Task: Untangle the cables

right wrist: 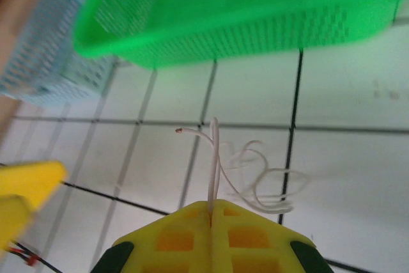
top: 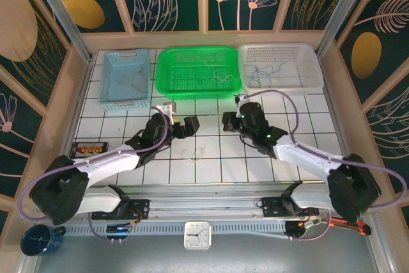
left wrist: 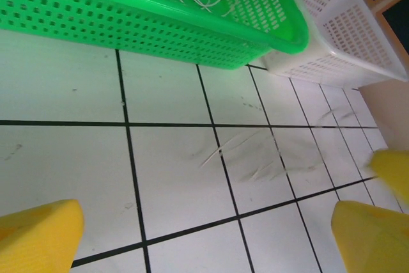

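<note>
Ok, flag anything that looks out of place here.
A whitish cable tangle lies loose on the tiles, outside the baskets. The right gripper has its jaws shut on a whitish cable.

The top view is bright and even, lit from above, with only soft, faint shadows on the white tiled table [top: 211, 103]. In the left wrist view the green perforated plastic basket [left wrist: 160, 23] and the tiles are fairly sharp, but the yellow fingers [left wrist: 38, 234] of the left gripper [left wrist: 204, 212] in the bottom corners are out of focus. The right wrist view is the softest: the pale blue perforated plastic basket [right wrist: 45, 62] is strongly blurred, and the thin whitish wire [right wrist: 214, 158] is clear only just above the closed right gripper [right wrist: 211, 204], its loops hazy.
</note>
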You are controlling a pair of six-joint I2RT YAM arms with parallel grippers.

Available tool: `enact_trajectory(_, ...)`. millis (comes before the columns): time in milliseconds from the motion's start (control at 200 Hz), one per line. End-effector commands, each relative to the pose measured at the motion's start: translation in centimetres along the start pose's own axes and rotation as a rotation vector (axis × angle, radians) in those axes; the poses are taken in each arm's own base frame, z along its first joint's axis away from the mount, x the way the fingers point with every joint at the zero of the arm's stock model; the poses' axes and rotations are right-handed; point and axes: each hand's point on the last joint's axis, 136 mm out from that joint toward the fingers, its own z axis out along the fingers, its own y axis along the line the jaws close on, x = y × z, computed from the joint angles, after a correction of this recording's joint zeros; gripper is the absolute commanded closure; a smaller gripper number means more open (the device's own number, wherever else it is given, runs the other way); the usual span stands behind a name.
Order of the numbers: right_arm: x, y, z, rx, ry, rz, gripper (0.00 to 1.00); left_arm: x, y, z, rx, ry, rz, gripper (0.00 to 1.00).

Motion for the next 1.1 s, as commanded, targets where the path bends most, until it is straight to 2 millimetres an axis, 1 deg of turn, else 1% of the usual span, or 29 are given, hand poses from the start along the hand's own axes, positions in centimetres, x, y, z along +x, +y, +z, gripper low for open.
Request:
enact_trajectory(0,-2.8,2.0,-2.1,-0.08,-0.04,-0.003,1.0,-1.2,-0.3,-0.7,0.014,-0.076,0.015,0.01)
enact_trajectory(145,-4.6,3.0,-3.6,-0.116,-0.079,-0.004,1.0,-1.2,-0.5,-0.8,0.043,-0.09,0.041,0.01)
enact_trajectory(230,-5.2,3.5,-4.2,-0.132,-0.092,-0.004,1.0,-1.0,-0.8,-0.8,0.066,-0.084,0.046,0.01)
enact_trajectory(410,-5.7,4.7,-5.1,-0.188,-0.099,-0.001,1.0,-0.8,-3.0,-0.8,0.178,-0.059,0.054,0.01)
enact_trajectory(605,-6.5,6.3,-6.0,-0.251,-0.103,-0.006,1.0,-0.8,-5.4,-0.7,0.274,-0.03,0.154,0.01)
enact_trajectory(756,-7.2,7.1,-6.6,-0.275,-0.107,-0.022,1.0,-1.6,-6.9,-0.1,0.308,-0.032,0.251,0.01)
enact_trajectory(976,-7.8,8.3,-6.9,-0.3,-0.104,-0.039,1.0,-3.4,-9.2,0.4,0.343,-0.07,0.402,0.01)
enact_trajectory(1096,-7.9,9.5,-6.9,-0.325,-0.097,-0.054,1.0,-4.1,-10.4,0.8,0.363,-0.076,0.484,0.01)
